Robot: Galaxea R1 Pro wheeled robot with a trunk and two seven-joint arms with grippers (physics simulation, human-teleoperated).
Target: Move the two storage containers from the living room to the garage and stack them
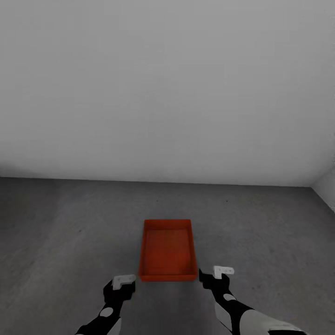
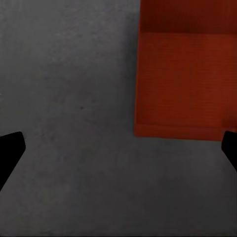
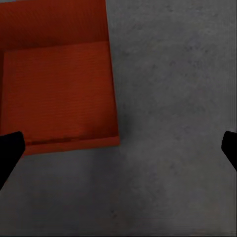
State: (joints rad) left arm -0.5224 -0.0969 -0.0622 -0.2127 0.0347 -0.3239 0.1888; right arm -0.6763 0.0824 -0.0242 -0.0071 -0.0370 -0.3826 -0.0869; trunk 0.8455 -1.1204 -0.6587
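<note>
Both arms reach in from the bottom of the head view, the left tool (image 1: pixel 122 282) and the right tool (image 1: pixel 218 273) hovering over the floor (image 1: pixel 70 223) on either side of the container's near end. One orange-red storage container (image 1: pixel 166 251) sits flat on the dark grey concrete floor of the garage, open side up and with nothing in it, directly ahead of the robot and well short of the pale grey wall (image 1: pixel 167 93) behind it.

Each tool is released and holds nothing. In the left wrist view the two dark fingertips (image 2: pixel 10 153) stand wide apart with concrete between them, and the container's near left corner reaches into the gap. The right wrist view gives the mirror of this: fingertips (image 3: pixel 229 148) spread, the container's near right corner about midway between them.

Relative to the container, the left tool lies just beside its near left corner and the right tool just beside its near right corner, neither touching the wall. The container's long axis runs straight away from the robot, so its short near wall faces the tools. The two arms look about equally close, the right perhaps a shade nearer.

Judging by this, one container is set down in the garage and the second has yet to be stacked on it.
</note>
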